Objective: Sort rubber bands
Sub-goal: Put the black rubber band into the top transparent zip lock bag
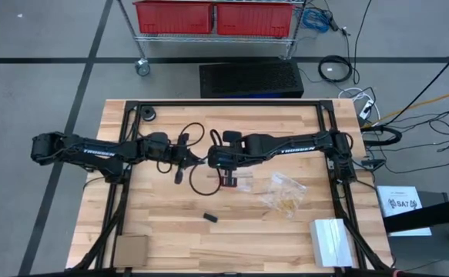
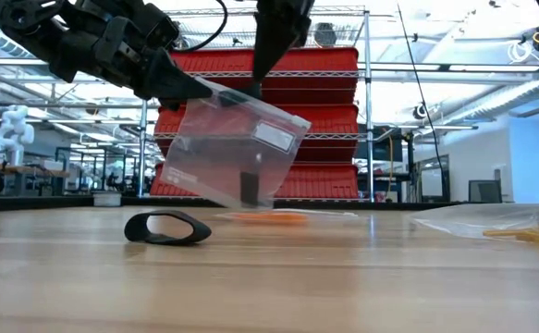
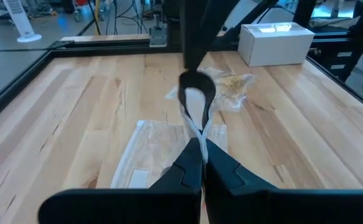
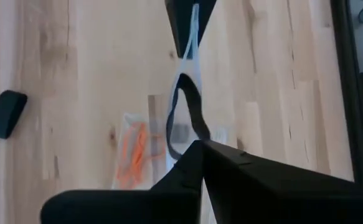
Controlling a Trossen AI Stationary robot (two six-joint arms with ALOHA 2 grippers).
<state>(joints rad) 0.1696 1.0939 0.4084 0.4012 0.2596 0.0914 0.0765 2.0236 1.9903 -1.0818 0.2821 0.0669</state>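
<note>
Mid-sort: clear bag point(image 2: 237, 153) held above the table, pinched by closed left gripper point(image 3: 201, 163); closed right gripper point(image 4: 197, 146) holding black band point(image 4: 187, 115) at the bag's mouth; another black band point(image 2: 167, 227) left on the table.

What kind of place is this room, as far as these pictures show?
Probably a robotics laboratory or workshop: metal wire shelving holding red plastic bins, a white robot arm on a distant bench, and loose black cables on the grey floor beside the pale wooden worktable.

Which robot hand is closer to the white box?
The right gripper. It is mid-table, left of the white box at the near right corner. The left gripper is farther left still.
</note>
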